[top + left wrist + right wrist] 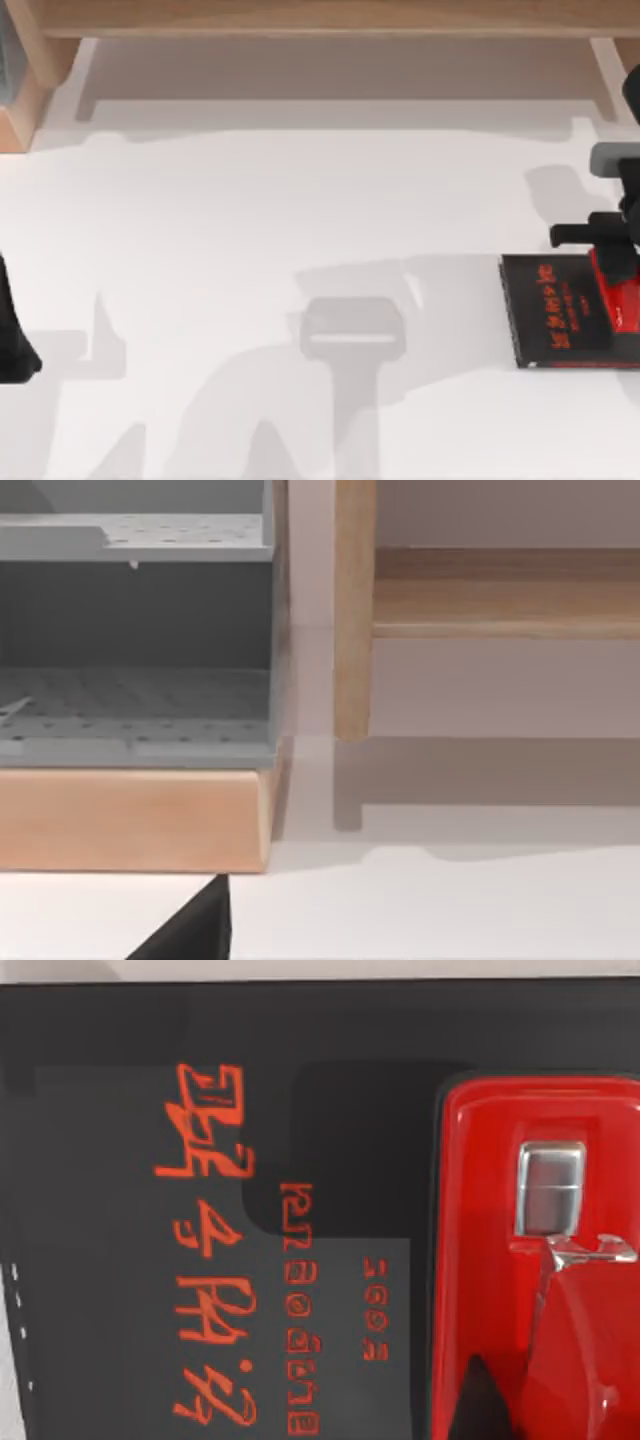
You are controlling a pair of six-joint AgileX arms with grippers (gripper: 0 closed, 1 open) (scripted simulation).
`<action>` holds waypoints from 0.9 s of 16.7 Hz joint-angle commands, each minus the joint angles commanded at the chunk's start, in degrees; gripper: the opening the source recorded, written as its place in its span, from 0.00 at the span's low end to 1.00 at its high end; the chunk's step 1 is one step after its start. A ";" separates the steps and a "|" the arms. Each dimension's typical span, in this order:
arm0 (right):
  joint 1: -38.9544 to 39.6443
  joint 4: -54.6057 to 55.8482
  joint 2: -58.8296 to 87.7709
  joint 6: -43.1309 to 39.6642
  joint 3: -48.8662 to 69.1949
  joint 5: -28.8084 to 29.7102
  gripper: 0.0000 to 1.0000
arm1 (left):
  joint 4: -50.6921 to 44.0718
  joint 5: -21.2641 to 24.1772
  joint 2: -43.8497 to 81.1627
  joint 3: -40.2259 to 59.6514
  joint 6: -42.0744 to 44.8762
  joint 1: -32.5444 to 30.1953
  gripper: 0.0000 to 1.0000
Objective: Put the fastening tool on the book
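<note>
Right edge of the top view cuts off much: the book (548,310) and the red fastening tool (617,298) both run out of frame there, and the right gripper (612,240) is seen in part, as a black crossbar and a dark body above the tool. Whether the right gripper's fingers grip the tool or stand apart from it cannot be told; the dark body covers the tool's upper end, and in the right wrist view a small dark tip at the frame's lower edge is all that shows near the tool (535,1260). Left gripper (12,340): a dark mass cut by the top view's left edge, well apart from the book, across the white table (250,220); finger state cannot be told. Landmark is the book: the tool lies on the cover, along the side farthest from the left arm, its long axis parallel to that side; the red lettering (215,1250) sits beside the tool on bare cover. Book (120,1080) is flat, matte black, rectangular, with a thin pale edge. Tool is glossy red plastic, rounded corners, raised rim, with a small silvery metal plate (550,1188) set in its top. Left wrist view: grey perforated shelving (135,695) on a pale wooden base (130,820), and a wooden post (354,610).
</note>
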 joint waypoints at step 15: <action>0.00 0.00 0.00 0.00 0.00 0.00 1.00 | 0.00 0.00 0.00 0.00 0.00 0.00 1.00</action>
